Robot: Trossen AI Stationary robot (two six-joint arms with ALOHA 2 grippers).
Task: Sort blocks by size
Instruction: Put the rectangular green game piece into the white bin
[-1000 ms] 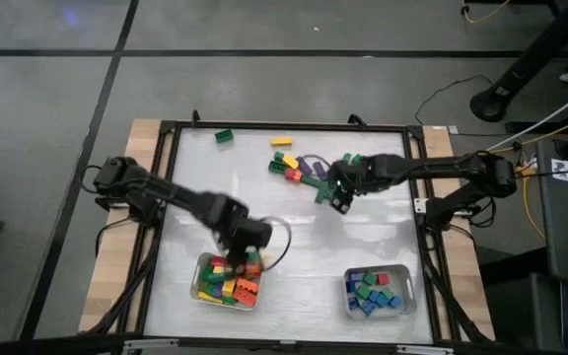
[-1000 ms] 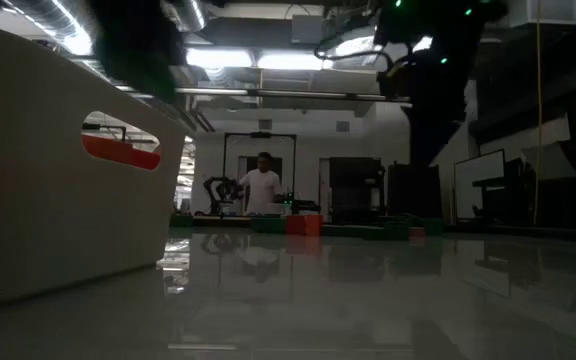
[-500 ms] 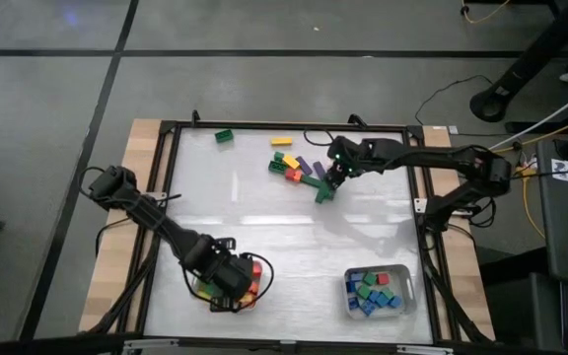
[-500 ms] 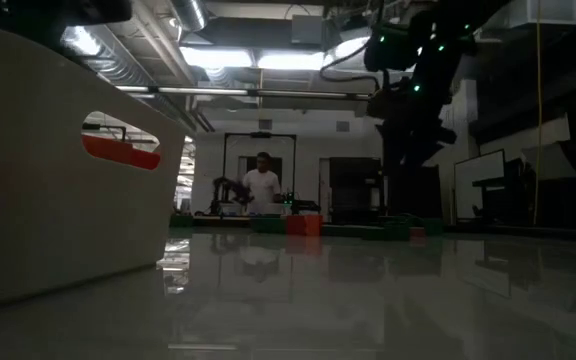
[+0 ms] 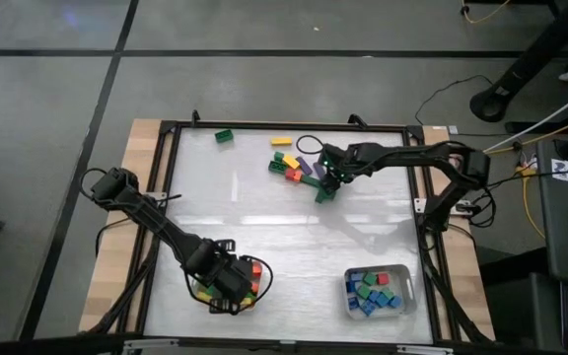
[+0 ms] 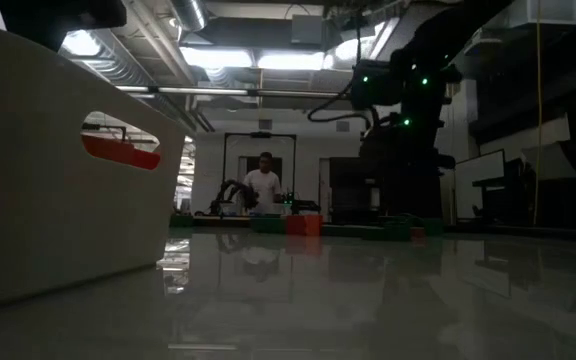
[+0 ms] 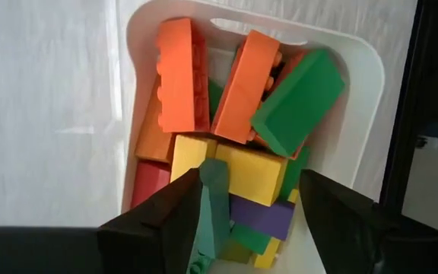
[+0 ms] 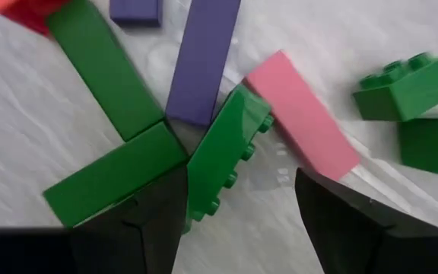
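While the left end effector hovers over the near-left tray of long blocks, fingers apart, a green block leaning between them, clear it upward. Centre the right end effector, fingers apart, on the loose green brick before closing. Only wrist views reveal finger spacing.

Robotics lab: ceiling ducts, another robot rig.
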